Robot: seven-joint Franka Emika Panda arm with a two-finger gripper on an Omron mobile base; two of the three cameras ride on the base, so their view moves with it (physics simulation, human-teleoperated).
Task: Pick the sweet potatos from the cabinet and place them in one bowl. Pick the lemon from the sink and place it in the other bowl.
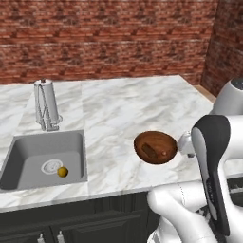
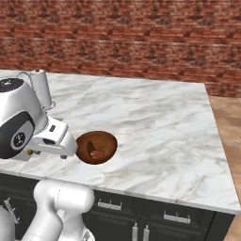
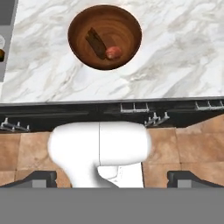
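Note:
The dark-brown wooden bowl [image 1: 155, 147] [image 2: 96, 147] [image 3: 105, 37] stands on the marble counter near its front edge. A reddish sweet potato [image 3: 113, 52] [image 2: 97, 153] lies inside it, beside a darker long brown piece [image 3: 95, 41] that looks like a second one. The small yellow lemon [image 1: 62, 172] rests in the grey sink [image 1: 28, 152] next to the white drain [image 1: 51, 166]. My gripper [image 3: 113, 179] is open and empty, held back in front of the counter edge and apart from the bowl. The cabinet and the other bowl are out of view.
A chrome faucet [image 1: 45, 109] rises behind the sink. A brick wall [image 1: 109, 38] backs the counter. Dark drawers with silver handles [image 3: 131, 107] run below the counter edge, above a tiled floor [image 3: 192, 144]. The counter ends at the right [image 2: 221, 155].

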